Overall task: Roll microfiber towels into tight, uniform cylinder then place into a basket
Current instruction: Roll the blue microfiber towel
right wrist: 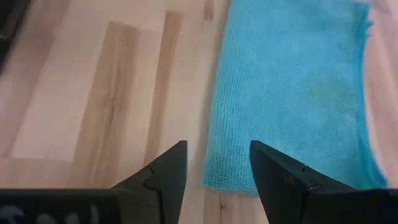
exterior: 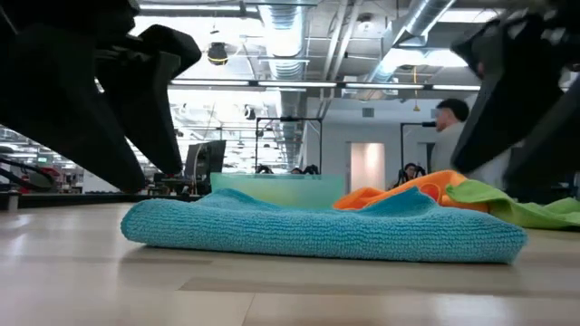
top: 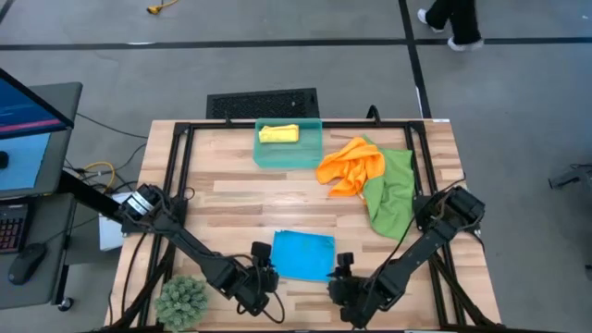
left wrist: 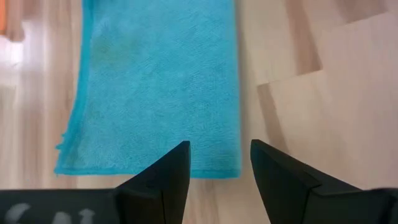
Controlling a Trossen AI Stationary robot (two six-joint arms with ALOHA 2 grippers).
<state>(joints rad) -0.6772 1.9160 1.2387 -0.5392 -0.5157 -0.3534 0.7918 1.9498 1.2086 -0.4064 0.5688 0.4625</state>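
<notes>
Left gripper [top: 265, 276] and right gripper [top: 340, 275], both parted and empty, flank our folded blue towel's [top: 304, 253] near corners on the surface; next we pinch that near edge evenly and roll toward the basket [top: 289, 154], which seemingly holds the yellow towel [top: 278, 134].

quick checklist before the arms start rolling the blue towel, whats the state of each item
1. Blue towel folded flat on the table: ok.
2. Left pincer open, at the towel's near corner: ok.
3. Right pincer open, at the other near corner: ok.
4. Either pincer gripping the towel yet: not ok, both empty.
5. Basket has room: ok, only the rolled yellow towel lies in it.
6. Orange towel and green towel clear of the blue one: ok in the high view.
</notes>
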